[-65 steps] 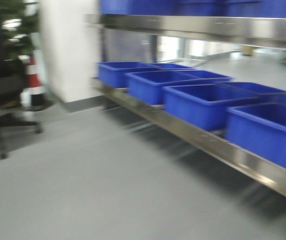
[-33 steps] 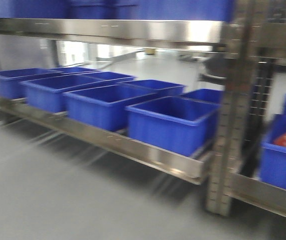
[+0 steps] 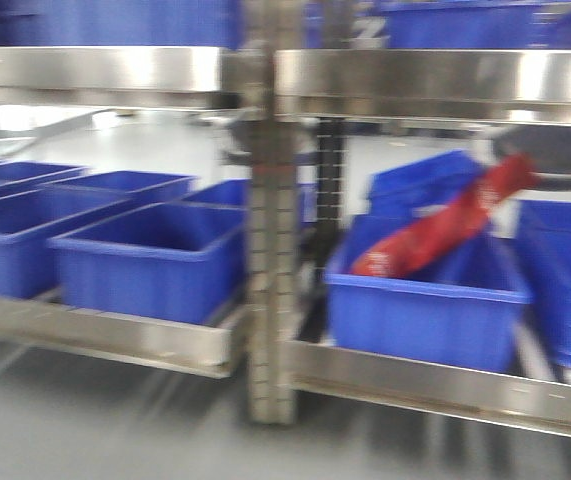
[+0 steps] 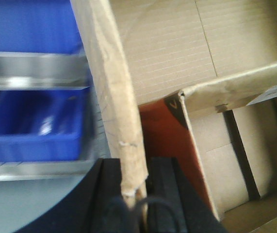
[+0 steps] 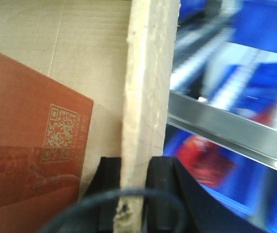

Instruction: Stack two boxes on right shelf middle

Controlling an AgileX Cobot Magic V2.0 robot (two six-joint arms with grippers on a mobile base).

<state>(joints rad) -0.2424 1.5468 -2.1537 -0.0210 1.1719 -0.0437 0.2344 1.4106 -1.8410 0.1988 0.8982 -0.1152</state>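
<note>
Both of your claws were clenched on cardboard. Your left claw had its black pads pressed to either side of a ragged upright wall of a brown box, gripping it at the rim. Your right claw pinched a similar pale wall edge in the same way. Whether those were two walls of one box or one wall each of two boxes, the wrist views did not let you tell. Inside the cardboard lay a rust-red card printed with a QR code, and an inner flap crossed the opening in the left wrist view.

By my reading you were at the carrying stage. The load hung in your grip near the shelf but was not on it, and no cardboard showed on any level in view. Reaching the right bay, setting the first box on its middle level and putting the second on top all looked left to do.

Outward from the cardboard, the stainless-steel shelf filled the front view, smeared soft. A perforated upright split it into two bays. On the lower level, blue bins stood along the front edge of the left bay. In the right bay another blue bin held a red packet that leaned up toward its far right corner. More blue showed on the level above the broad, shiny rail. Plain grey floor ran beneath the lowest rail.
</note>
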